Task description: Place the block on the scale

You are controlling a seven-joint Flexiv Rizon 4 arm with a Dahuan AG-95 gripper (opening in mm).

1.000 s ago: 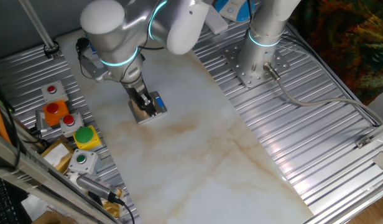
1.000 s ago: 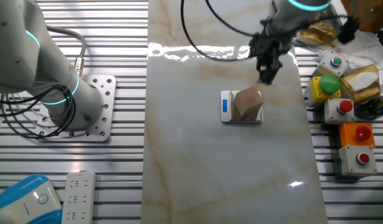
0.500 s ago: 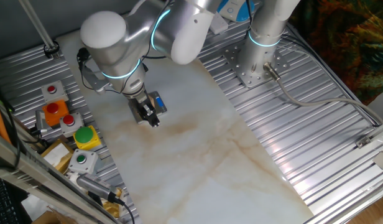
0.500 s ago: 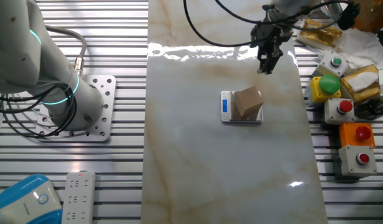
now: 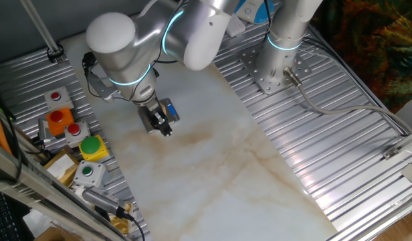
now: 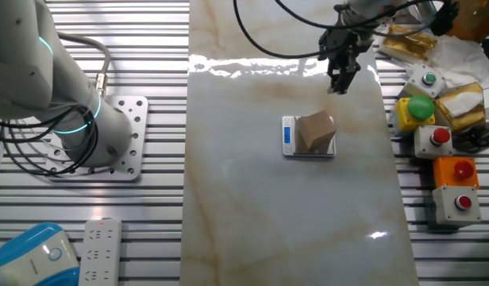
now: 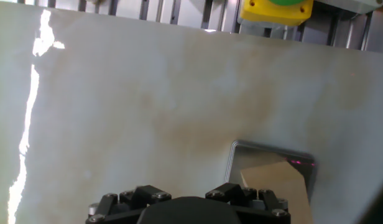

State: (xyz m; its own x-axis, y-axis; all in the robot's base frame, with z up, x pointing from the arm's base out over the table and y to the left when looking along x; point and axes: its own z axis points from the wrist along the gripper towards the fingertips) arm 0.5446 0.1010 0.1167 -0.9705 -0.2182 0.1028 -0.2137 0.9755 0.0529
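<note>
The block [image 6: 316, 131], a small tan wooden cube, rests on the scale [image 6: 289, 135], a small grey plate with a blue strip on its left edge. My gripper [image 6: 340, 83] hangs above the table just beyond the block, clear of it and empty, with its fingers apart. In the one fixed view the gripper [image 5: 164, 127] covers the block, and the scale's blue strip and other edges show around it. In the hand view the block [image 7: 272, 185] sits on the scale [image 7: 236, 154] at the lower right, and the fingertips are out of frame.
Button boxes stand along the right table edge: green [image 6: 420, 108], red [image 6: 440, 137] and orange [image 6: 459, 169]. A yellow button box [image 7: 275, 9] shows at the top of the hand view. My own base [image 6: 109, 143] and a power strip [image 6: 102, 246] are on the left.
My gripper has moved slightly away from the block, which stays on the scale. Over the last half second nothing has moved.
</note>
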